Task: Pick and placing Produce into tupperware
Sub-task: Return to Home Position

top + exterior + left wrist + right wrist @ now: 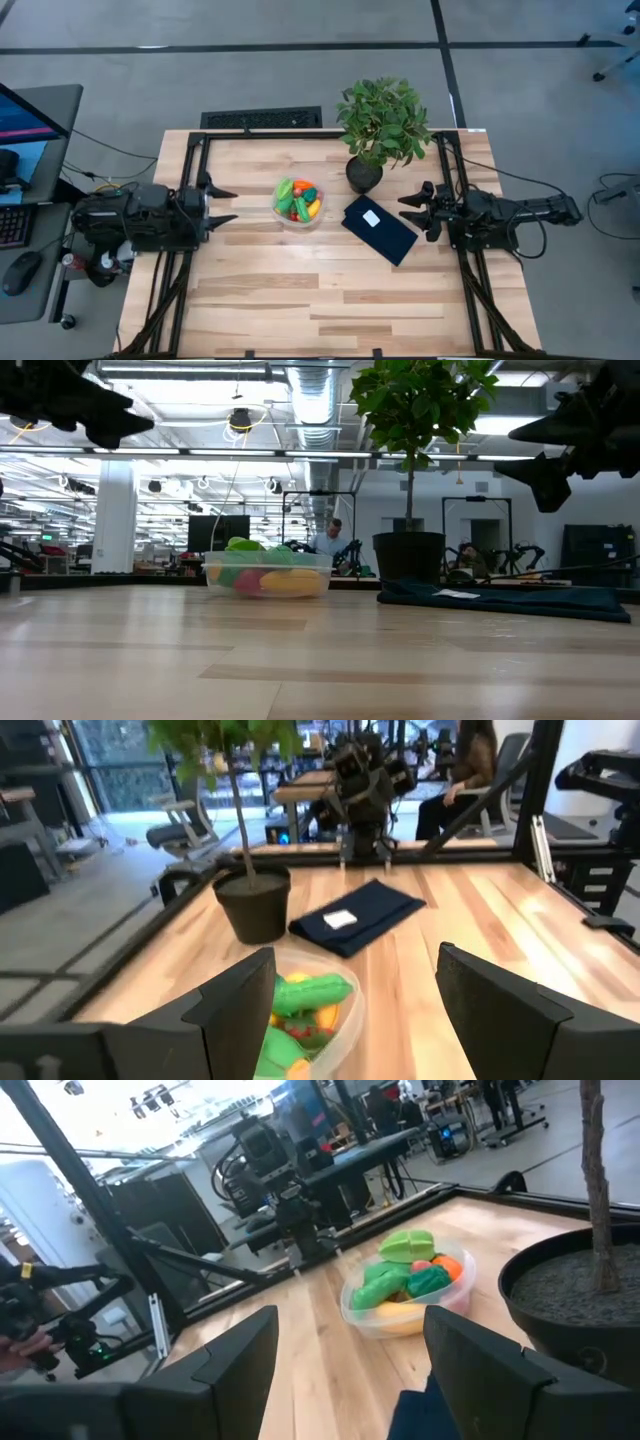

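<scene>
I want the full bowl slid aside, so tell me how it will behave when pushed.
The bowl looks clear plastic, so it is probably light and may flex under a squeeze. On the smooth table it should slide rather than tip, being low and wide. The produce is heaped above the rim, so a jolt could spill a piece.

Clear round tupperware (pixel 298 205) upright mid-table, heaped with produce (pixel 297 198): green, orange, yellow, red pieces.
</scene>
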`<move>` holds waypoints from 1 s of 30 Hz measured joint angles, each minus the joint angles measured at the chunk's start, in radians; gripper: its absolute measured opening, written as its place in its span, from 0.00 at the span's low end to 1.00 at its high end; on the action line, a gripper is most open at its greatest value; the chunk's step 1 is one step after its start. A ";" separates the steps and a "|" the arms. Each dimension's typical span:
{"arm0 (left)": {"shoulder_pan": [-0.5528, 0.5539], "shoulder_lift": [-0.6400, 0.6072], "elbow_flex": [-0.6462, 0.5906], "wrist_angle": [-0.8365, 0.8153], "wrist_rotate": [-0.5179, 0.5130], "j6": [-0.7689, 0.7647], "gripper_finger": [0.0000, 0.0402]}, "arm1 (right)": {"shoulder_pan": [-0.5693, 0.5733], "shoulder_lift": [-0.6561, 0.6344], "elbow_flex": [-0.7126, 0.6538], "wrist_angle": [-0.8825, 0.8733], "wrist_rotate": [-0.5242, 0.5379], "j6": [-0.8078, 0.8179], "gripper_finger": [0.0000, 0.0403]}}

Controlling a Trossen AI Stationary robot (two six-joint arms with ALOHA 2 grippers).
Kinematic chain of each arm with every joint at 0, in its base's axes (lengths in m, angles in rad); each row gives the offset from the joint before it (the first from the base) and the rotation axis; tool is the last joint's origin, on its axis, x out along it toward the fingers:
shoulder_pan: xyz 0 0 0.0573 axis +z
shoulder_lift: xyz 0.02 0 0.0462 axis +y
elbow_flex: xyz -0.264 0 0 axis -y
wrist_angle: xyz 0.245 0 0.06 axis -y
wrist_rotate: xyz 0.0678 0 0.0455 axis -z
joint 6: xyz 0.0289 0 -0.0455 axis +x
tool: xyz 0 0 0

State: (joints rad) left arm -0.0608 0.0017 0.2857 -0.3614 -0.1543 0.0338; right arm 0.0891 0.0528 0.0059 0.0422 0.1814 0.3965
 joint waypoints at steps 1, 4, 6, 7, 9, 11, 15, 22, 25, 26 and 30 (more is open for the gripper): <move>0.000 0.000 -0.013 0.008 0.000 -0.012 0.66 | 0.000 0.000 0.000 0.000 0.000 0.001 0.61; 0.000 0.000 -0.083 0.151 0.014 -0.031 0.66 | 0.000 0.000 0.000 0.000 -0.002 0.006 0.61; 0.000 0.000 -0.135 0.275 0.023 -0.026 0.66 | 0.001 0.000 0.000 0.000 -0.004 0.012 0.61; 0.000 0.000 -0.158 0.331 0.023 -0.018 0.66 | 0.001 0.000 0.000 0.000 -0.004 0.014 0.61; 0.000 0.000 -0.193 0.423 0.017 -0.004 0.66 | 0.001 0.000 0.000 0.000 -0.004 0.016 0.61; 0.000 0.000 -0.216 0.486 0.017 0.005 0.66 | 0.001 0.000 0.000 0.000 -0.004 0.022 0.61; 0.000 0.000 -0.232 0.507 0.022 0.006 0.66 | 0.001 0.000 -0.001 0.000 -0.004 0.023 0.61; 0.000 0.001 -0.275 0.631 0.057 0.011 0.66 | 0.000 0.000 -0.001 0.000 -0.004 0.023 0.61; 0.000 0.001 -0.275 0.644 0.064 0.024 0.66 | 0.000 0.000 -0.001 0.000 0.000 0.023 0.61; 0.000 0.001 -0.275 0.660 0.064 0.035 0.66 | -0.003 0.000 -0.001 0.000 0.000 0.023 0.61; 0.000 0.001 -0.276 0.720 0.010 0.091 0.66 | -0.046 0.000 -0.001 0.000 -0.003 0.031 0.61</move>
State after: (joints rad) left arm -0.0608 0.0029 0.0101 0.3590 -0.1441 0.1252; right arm 0.0428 0.0528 0.0051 0.0422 0.1780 0.4275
